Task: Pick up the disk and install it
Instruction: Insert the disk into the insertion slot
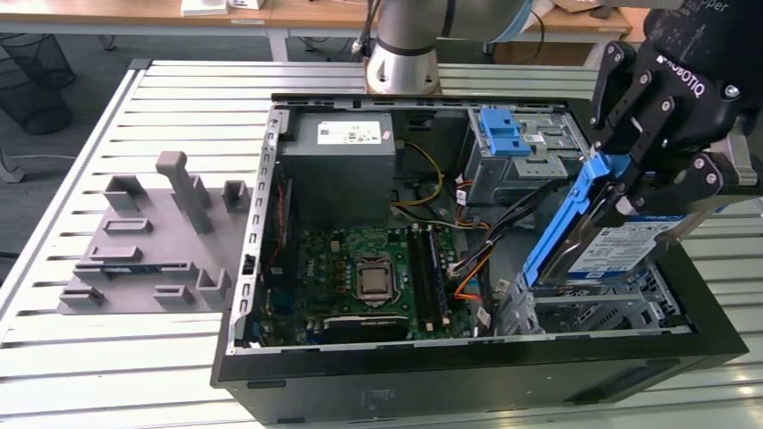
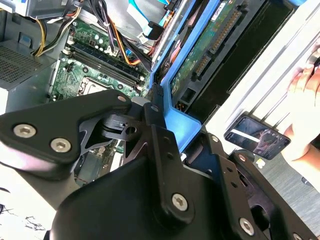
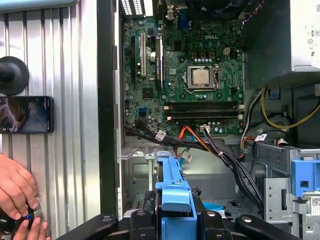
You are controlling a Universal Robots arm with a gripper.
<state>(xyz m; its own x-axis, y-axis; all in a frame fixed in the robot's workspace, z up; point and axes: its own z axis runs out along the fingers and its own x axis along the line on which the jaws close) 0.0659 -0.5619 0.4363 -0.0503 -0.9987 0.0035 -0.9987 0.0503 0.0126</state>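
Note:
The disk [image 1: 614, 243], a silver-grey drive with a white and blue label in a bright blue bracket [image 1: 570, 223], hangs tilted on edge above the metal drive cage [image 1: 596, 311] at the front corner of the open computer case, on the exterior view's right. My gripper [image 1: 623, 183] is shut on the disk's upper end, clamping the bracket. In the second wrist view the black fingers [image 2: 156, 136] pinch the blue bracket [image 2: 177, 122], and the disk's green circuit side [image 2: 200, 55] faces the camera. In the first wrist view the bracket [image 3: 175, 200] sits between the fingers over the cage.
Inside the case lie the motherboard [image 1: 357, 268], the grey power supply box [image 1: 339, 161], bundled cables [image 1: 477, 259] and a blue latch piece [image 1: 507, 130]. A grey fixture [image 1: 155, 241] stands on the slatted table [image 1: 179, 98]. A person's hand [image 3: 15, 192] and a phone [image 3: 25, 114] are beside the case.

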